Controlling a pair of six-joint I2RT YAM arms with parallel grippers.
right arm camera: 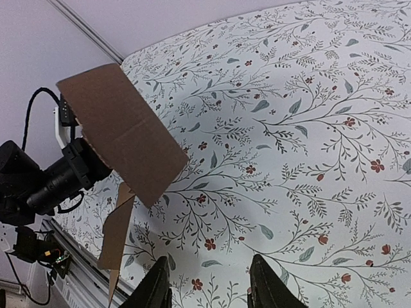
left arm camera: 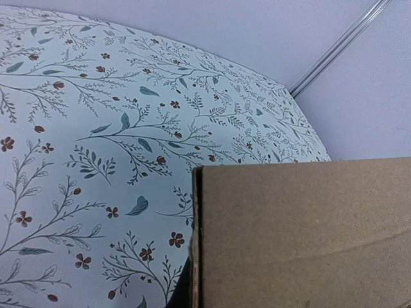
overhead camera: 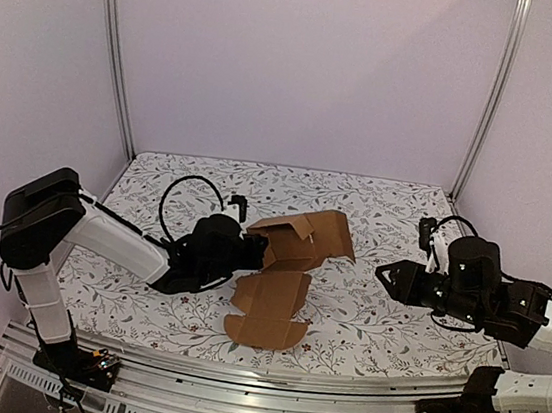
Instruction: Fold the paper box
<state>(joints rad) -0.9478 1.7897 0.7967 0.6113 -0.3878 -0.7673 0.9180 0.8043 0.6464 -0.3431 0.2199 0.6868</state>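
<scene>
1. Top view: paper box [overhead camera: 282, 278], part-unfolded brown card, lies mid-tabletop [overhead camera: 382, 330] with one panel raised. Left gripper [overhead camera: 253, 252] is clamped on its edge at 9 o'clock. Right gripper [overhead camera: 385, 277] sits at 3 o'clock, well apart.
2. Left wrist: paper box [left arm camera: 302, 231] fills 4 to 5 o'clock; own fingers hidden.
3. Right wrist: right gripper [right arm camera: 209, 276] fingers parted, holding nothing. Paper box [right arm camera: 122, 135] at 10 o'clock.

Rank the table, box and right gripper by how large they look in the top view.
1. table, by far the largest
2. box, spread open
3. right gripper, clearly smaller than the box
</scene>
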